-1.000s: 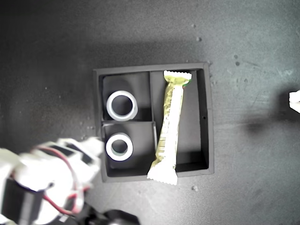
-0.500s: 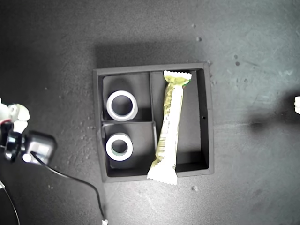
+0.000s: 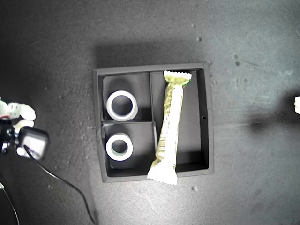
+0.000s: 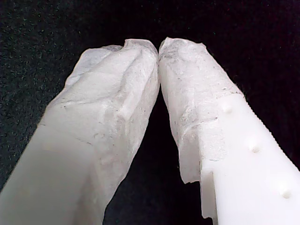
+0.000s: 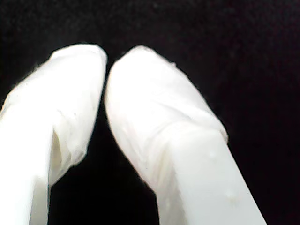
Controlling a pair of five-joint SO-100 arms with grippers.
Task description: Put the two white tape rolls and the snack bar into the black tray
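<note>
Arm (image 3: 21, 136) farther back now, well apart from loaded black tray (image 3: 208, 117).

An arm (image 3: 18, 136) is showing only partly at the exterior view's left edge, with its cable (image 3: 61, 183) running off the bottom edge; which arm it is cannot be told. A small white piece (image 3: 296, 104) is being cut off by the exterior view's right edge, too little showing to identify.

My first gripper (image 4: 158, 46) is filling the first wrist view, its lower parts running out of frame; only black surface is showing behind.

My second gripper (image 5: 106, 58) is appearing blurred and overexposed, padding detail washed out, its lower parts being cropped.

The snack bar (image 3: 168, 126) print is reading too small to make out.
</note>
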